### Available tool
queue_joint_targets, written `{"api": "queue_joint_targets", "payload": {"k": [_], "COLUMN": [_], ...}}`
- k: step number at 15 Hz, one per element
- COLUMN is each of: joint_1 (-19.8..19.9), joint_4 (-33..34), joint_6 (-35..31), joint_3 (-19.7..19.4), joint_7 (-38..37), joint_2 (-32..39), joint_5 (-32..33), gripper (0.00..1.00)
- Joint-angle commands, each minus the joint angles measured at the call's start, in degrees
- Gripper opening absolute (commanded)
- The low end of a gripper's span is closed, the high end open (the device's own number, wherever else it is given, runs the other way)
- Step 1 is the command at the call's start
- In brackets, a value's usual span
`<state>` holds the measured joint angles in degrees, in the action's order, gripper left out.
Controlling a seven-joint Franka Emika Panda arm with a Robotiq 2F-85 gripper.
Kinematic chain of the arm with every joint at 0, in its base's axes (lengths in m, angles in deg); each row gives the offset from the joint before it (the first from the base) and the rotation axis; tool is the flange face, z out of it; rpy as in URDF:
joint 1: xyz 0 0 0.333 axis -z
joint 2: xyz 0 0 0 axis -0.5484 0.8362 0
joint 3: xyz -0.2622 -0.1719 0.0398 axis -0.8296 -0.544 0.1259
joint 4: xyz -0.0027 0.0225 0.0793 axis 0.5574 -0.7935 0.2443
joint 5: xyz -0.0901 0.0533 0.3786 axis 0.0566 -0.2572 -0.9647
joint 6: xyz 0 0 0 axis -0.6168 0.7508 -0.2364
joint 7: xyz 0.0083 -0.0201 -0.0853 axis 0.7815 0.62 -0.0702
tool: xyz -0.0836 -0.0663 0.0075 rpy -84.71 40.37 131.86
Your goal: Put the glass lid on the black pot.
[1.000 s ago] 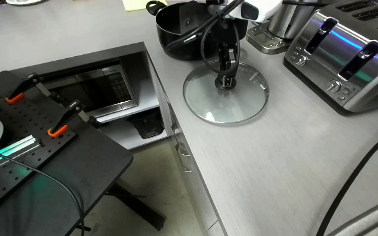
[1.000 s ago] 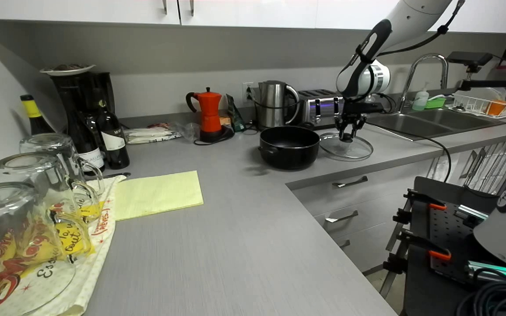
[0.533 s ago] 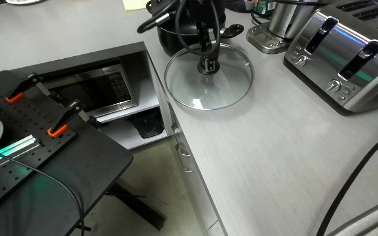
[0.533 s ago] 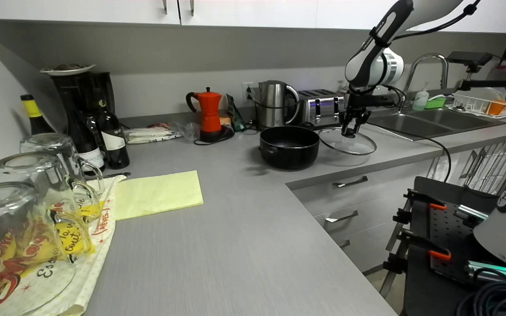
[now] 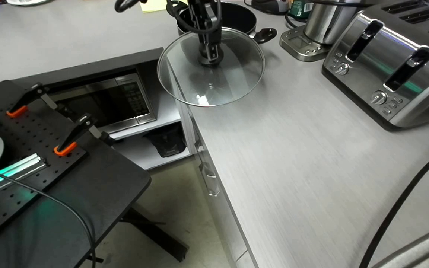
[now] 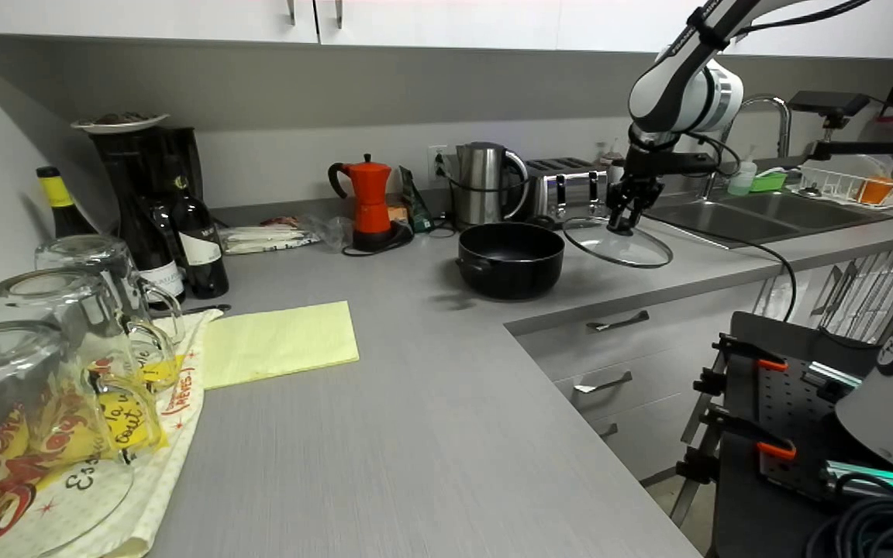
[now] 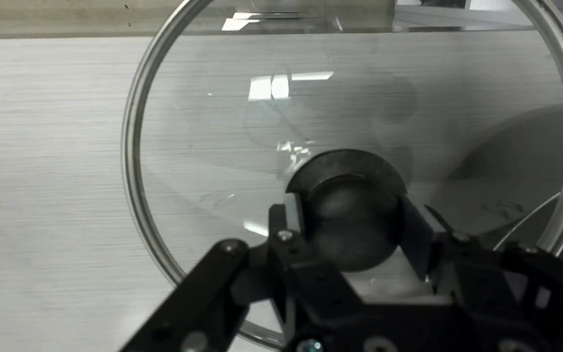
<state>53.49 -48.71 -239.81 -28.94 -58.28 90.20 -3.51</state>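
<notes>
The claw (image 7: 352,221) pinches the black knob (image 7: 355,230) of the glass lid (image 5: 237,76), its fingers (image 7: 293,215) parted only by the knob's width. The lid seems held off the counter (image 5: 311,167), slightly tilted. In an exterior view the black pot (image 6: 512,271) stands just left of the lid; in an exterior view the pot (image 5: 238,16) lies to the far side, the lid's far edge crossing in front of it. The coming move likely goes that way, with the lid's rim kept above the pot's; being round, the lid has no long axis to line up, though the pot's handles (image 5: 266,35) run far left to near right. Farther out, lettering on the microwave (image 5: 102,98) is too small to read; the towel (image 6: 150,496) under the glass mugs (image 6: 67,333) bears words, perhaps "cout" and "REVES!"; the robot base (image 6: 888,426) shows an F before its lettering is cut off at the right.
</notes>
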Motion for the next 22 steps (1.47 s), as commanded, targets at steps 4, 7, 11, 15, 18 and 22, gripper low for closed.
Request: {"api": "queue_joint_targets", "payload": {"k": [4, 7, 11, 15, 18, 22], "joint_1": [-2.47, -3.64, -5.25, -6.54, -7.26, -7.96], "joint_4": [-0.95, 0.62, 3.56, 7.77, 11.31, 16.83], "joint_6": [3.83, 6.24, 9.94, 14.15, 16.94, 20.41], "joint_3": [-0.30, 0.11, 0.84, 1.75, 2.40, 3.29], "joint_7": [1.86, 2.05, 2.57, 4.46, 5.66, 7.01], "joint_2": [-7.21, -7.98, -8.28, -7.25, -5.89, -2.71], "joint_5": [4.27, 5.73, 6.81, 6.23, 5.79, 5.23], "gripper": [0.25, 0.25, 0.25, 0.25, 0.25, 0.25]}}
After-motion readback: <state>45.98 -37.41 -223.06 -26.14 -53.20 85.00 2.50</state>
